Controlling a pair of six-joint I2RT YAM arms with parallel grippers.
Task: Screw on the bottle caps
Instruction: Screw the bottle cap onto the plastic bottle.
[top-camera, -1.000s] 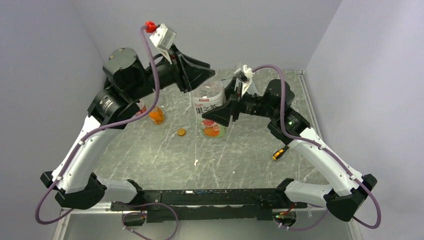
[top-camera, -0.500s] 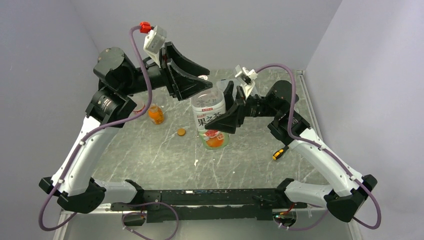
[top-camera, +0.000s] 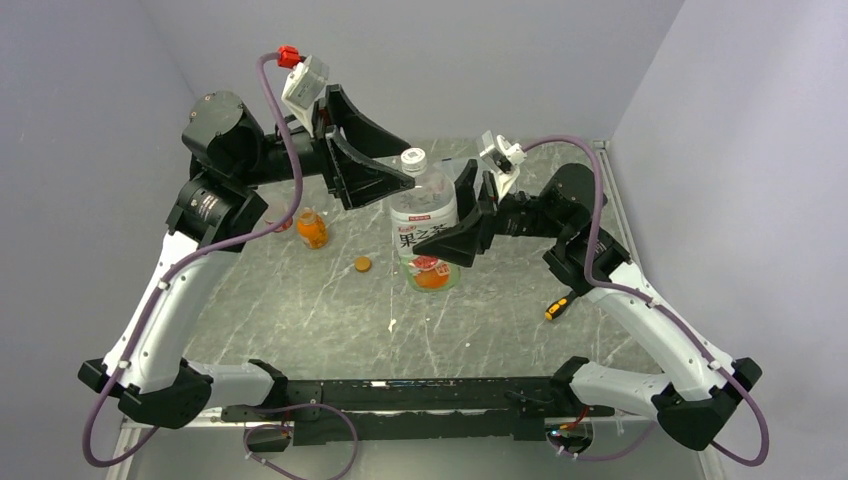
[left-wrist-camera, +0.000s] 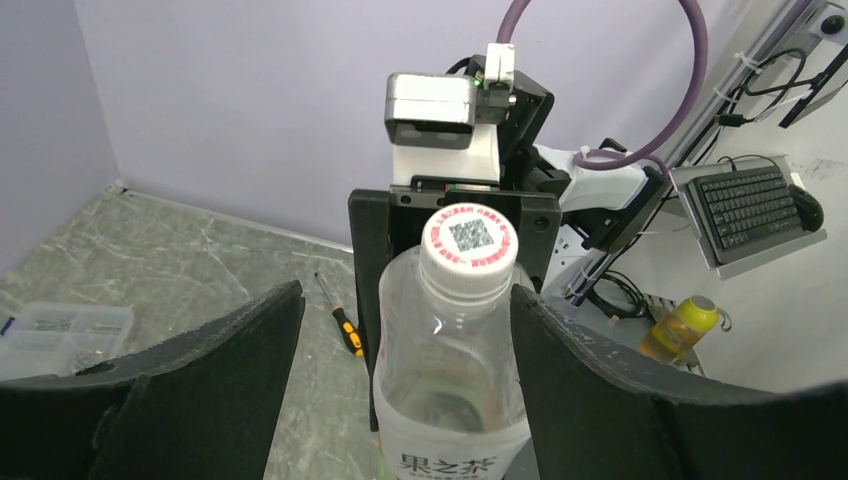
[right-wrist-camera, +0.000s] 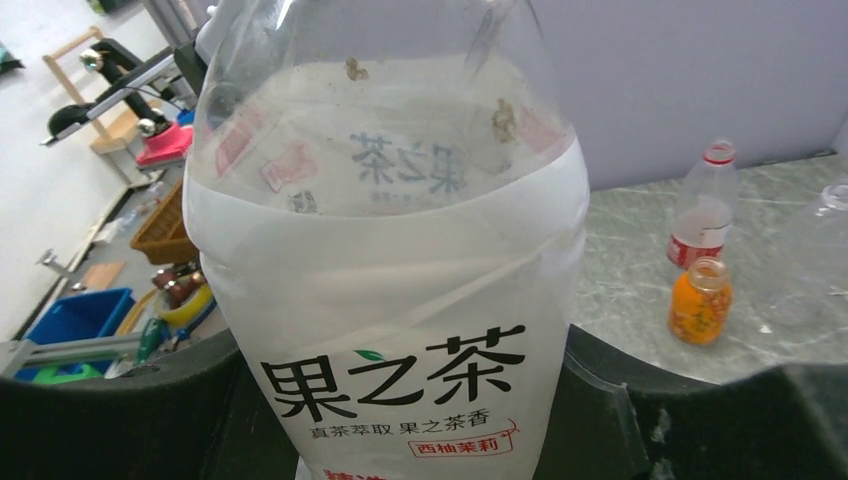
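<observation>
A white-labelled bottle (top-camera: 425, 228) with black characters on its label and orange at its base is held above the table. My right gripper (top-camera: 457, 228) is shut on its body; in the right wrist view the label (right-wrist-camera: 400, 330) fills the space between the jaws. A whitish cap (left-wrist-camera: 469, 245) with a red-ringed top sits on its neck. My left gripper (left-wrist-camera: 402, 300) stands open, a finger on each side of the neck, touching neither cap nor bottle. An orange cap (top-camera: 362, 264) lies on the table. A squat orange bottle (right-wrist-camera: 699, 300) and a red-labelled bottle (right-wrist-camera: 702, 205) stand at the left.
A screwdriver (top-camera: 558, 303) with a black and orange handle lies at the right of the table. A flat clear compartment box (left-wrist-camera: 60, 335) sits near the back wall. A small white scrap (top-camera: 392, 325) lies on the marble top in front of the bottle.
My left gripper has opened and drawn back off the cap, which now shows on the neck. The right arm has brought the bottle a little nearer and more upright.
</observation>
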